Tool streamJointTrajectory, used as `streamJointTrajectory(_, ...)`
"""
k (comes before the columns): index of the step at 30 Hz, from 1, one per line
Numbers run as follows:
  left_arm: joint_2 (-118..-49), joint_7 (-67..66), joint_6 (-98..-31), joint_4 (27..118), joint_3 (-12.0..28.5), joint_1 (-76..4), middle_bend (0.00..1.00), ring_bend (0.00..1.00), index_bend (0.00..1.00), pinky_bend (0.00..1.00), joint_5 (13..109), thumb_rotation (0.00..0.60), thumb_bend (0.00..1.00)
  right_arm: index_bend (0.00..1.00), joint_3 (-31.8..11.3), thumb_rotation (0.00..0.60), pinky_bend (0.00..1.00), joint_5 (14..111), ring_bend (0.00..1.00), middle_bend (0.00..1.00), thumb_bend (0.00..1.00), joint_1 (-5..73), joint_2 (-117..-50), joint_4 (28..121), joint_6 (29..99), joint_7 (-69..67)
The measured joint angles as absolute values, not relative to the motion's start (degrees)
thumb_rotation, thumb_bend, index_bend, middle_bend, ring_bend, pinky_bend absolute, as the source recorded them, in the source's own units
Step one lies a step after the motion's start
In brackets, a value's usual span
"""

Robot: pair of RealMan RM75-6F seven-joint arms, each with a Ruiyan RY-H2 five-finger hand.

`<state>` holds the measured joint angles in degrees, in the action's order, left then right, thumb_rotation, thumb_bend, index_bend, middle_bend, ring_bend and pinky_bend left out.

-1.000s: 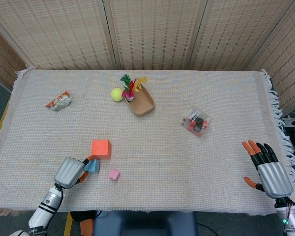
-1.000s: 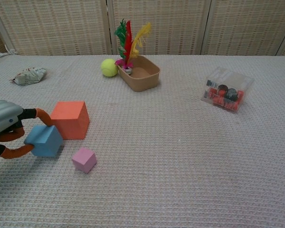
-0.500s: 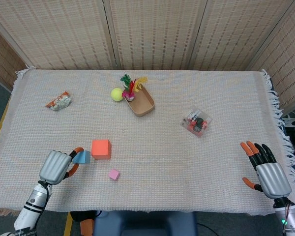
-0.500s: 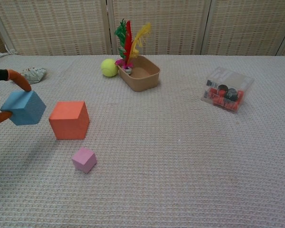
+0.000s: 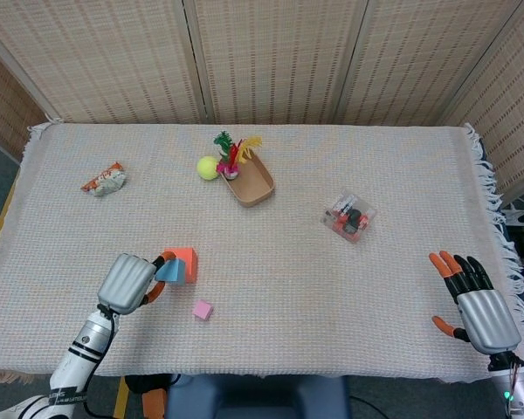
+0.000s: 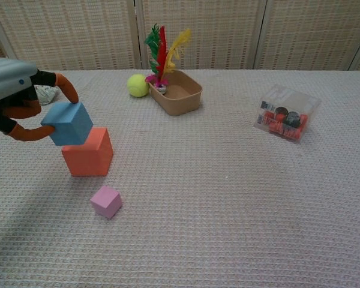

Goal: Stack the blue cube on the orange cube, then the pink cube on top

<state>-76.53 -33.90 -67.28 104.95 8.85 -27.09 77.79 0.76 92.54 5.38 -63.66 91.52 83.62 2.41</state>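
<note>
- The left hand [image 6: 15,99] grips the blue cube [image 6: 68,123] between its thumb and fingers, the orange fingertips [image 6: 69,91] curled over the cube's top edge and the thumb hooked under its near side.
- The blue cube is off the cloth and sits tilted over the left part of the orange cube [image 6: 88,153]; in the chest view it overlaps that cube's top, but whether the two touch I cannot tell.
- In the head view the same blue cube [image 5: 169,270] covers the left side of the orange cube [image 5: 185,263], with the left hand [image 5: 129,281] just to its left.
- The orange cube stands flat on the woven cloth [image 5: 332,288] covering the table, in the near left part.
- The pink cube [image 6: 105,201] lies on the cloth near the orange cube, in front of it and slightly to the right, not touching it.
- The right hand [image 5: 479,305] is at the near right corner of the table, well apart from the cubes, its fingers spread and straight, holding nothing.
- Farther back, a brown tray [image 6: 189,99] holds a feathered toy [image 6: 161,51] at its left end, and a yellow ball [image 6: 137,85] lies just beside the tray on its left.
- A clear box [image 6: 286,113] with red and black contents sits toward the right.
- A crumpled wrapper [image 5: 104,180] lies at the far left.
</note>
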Motion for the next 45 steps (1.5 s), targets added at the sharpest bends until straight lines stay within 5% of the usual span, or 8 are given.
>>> streamJointTrajectory(20, -85.23, -49.43, -68.88, 101.15, 11.84, -34.24, 1.00, 1.00, 0.58, 1.00, 64.34, 0.600, 0.37, 0.00, 0.65, 0.600, 0.00, 92.21, 0.00, 0.00, 0.08, 5.11, -62.81, 91.68, 83.76, 1.60)
streamJointTrajectory(45, -84.57, -50.03, -71.06, 102.10, 9.53, -35.74, 1.00, 1.00, 0.60, 1.00, 60.84, 0.600, 0.37, 0.00, 0.64, 0.600, 0.00, 91.99, 0.00, 0.00, 0.08, 5.19, -62.91, 91.76, 83.19, 2.13)
